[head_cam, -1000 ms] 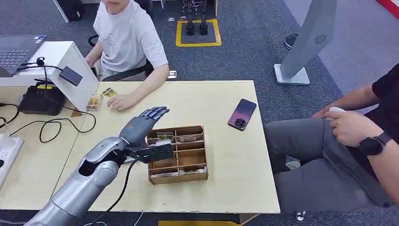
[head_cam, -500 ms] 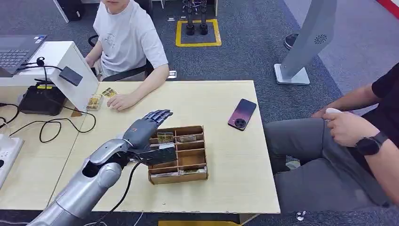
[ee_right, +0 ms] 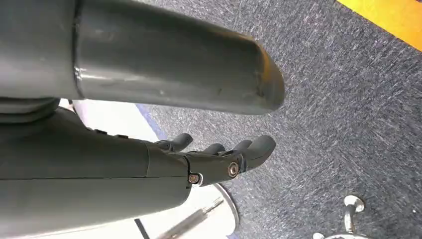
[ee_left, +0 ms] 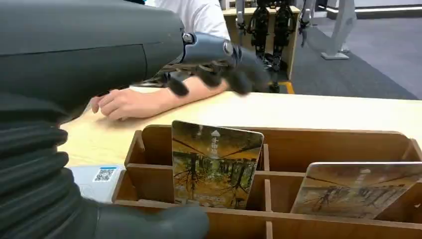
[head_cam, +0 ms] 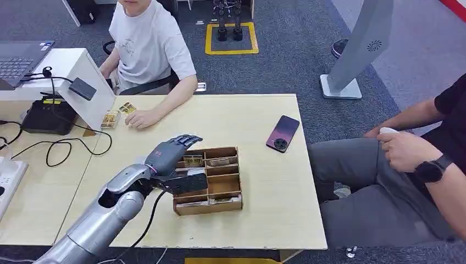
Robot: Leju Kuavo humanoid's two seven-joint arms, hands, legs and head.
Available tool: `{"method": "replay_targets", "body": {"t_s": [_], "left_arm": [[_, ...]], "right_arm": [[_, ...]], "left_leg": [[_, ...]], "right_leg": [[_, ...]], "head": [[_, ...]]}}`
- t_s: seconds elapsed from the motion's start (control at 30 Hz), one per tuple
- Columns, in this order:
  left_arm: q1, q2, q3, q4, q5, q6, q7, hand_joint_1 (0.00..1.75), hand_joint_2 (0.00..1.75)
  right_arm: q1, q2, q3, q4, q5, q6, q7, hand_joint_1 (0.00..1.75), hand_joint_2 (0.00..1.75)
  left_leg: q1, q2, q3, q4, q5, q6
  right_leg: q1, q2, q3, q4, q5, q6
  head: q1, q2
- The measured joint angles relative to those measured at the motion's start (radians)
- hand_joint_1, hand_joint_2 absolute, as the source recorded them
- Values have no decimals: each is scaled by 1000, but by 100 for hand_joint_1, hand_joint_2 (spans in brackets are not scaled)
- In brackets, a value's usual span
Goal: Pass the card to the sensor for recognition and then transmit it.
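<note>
The left hand (head_cam: 175,149) hovers with fingers partly curled and empty over the far-left corner of the wooden card organizer (head_cam: 222,204), its fingertips (ee_left: 238,74) above the standing card (ee_left: 216,164), not touching it. That card stands upright in a slot of the organizer's second row from the far side, leaning slightly, with its top edge clear above the dividers. A second card (ee_left: 356,189) tilts in the neighbouring slot.

The card looks thin, stiff and light, with a glossy printed face that is probably slippery. The free top edge seems the best place to take hold, pinched across its two flat faces, then lifted straight up so it does not catch on the dividers.

Beyond the organizer, on the tabletop (head_cam: 247,115), lies a phone (head_cam: 282,133). A seated person's hand (head_cam: 142,118) rests near a few more cards (head_cam: 117,114), beside the slanted white stand with a dark sensor pad (head_cam: 82,88).

The right hand (ee_right: 219,162) hangs over carpet, fingers loosely curled around nothing.
</note>
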Motion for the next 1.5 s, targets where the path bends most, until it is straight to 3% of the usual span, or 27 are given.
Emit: {"method": "replay_targets", "body": {"t_s": [1.07,1.5], "left_arm": [[-10,16,0,11,42,18,-3,175,175],[-21,77,54,-146,130,24,-25,175,175]], "right_arm": [[-5,0,-24,0,-2,-1,1,0,0],[0,0,-48,0,-6,-14,-17,0,0]], "left_leg": [[0,0,0,0,0,0],[0,0,0,0,0,0]], "right_leg": [[0,0,0,0,0,0],[0,0,0,0,0,0]], "head": [[0,0],[0,0]]}}
